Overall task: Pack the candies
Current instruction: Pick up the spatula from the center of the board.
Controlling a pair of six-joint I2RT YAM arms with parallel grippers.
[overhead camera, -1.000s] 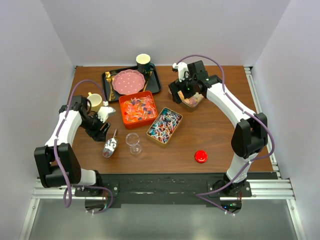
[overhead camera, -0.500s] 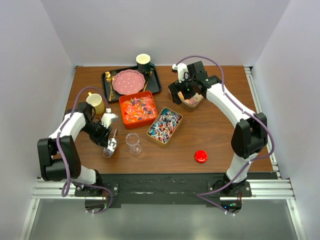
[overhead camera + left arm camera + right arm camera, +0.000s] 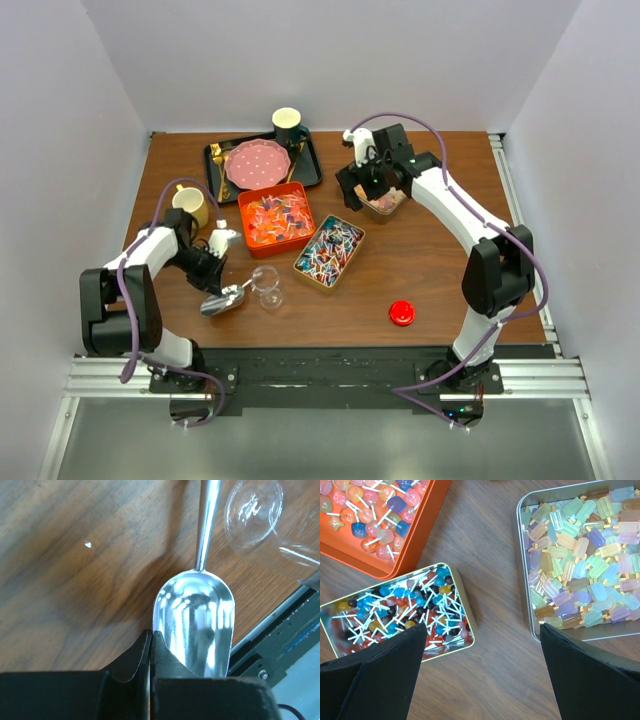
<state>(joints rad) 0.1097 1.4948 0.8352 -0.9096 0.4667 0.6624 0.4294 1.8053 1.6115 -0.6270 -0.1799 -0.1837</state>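
The left gripper [image 3: 151,635] has just clamped shut at the rim of the steel scoop [image 3: 197,625], whether pinching its thin wall I cannot tell, swinging its handle toward the clear jar [image 3: 267,284] at 3 o'clock, so scooping looks next, the candies [image 3: 275,218] lying in tins [image 3: 409,547] at 1 to 2 o'clock.

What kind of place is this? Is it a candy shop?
Probably a robot lab booth, not a shop: two robot arms bolted to a table, plain white walls, tins of candies.
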